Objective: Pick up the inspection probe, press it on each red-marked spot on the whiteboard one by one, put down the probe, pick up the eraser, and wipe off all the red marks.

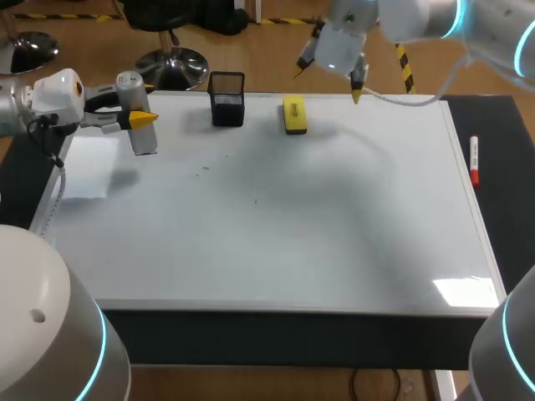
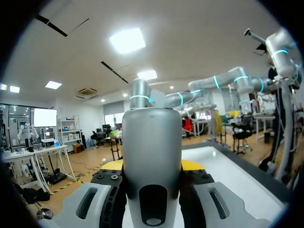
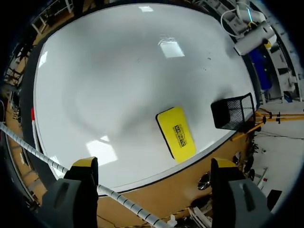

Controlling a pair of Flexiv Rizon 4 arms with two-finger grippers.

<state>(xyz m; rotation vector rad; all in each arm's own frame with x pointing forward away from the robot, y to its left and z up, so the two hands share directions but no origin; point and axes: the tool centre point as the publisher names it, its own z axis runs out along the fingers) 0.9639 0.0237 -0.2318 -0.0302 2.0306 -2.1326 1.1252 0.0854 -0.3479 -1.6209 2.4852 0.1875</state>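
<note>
At upper left the left gripper [image 1: 140, 119] is clamped on the probe [image 1: 146, 140], while the right gripper [image 1: 330, 77], fingers apart, hangs above the eraser [image 1: 294, 114], not yet lifted.

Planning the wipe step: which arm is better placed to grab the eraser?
Right. The right gripper is open and empty, hanging over the far edge of the whiteboard close to the yellow eraser. The left gripper is shut on the probe at the board's left end.

Glossy whiteboard [image 1: 334, 234], smooth metallic probe [image 2: 152, 142]
</note>
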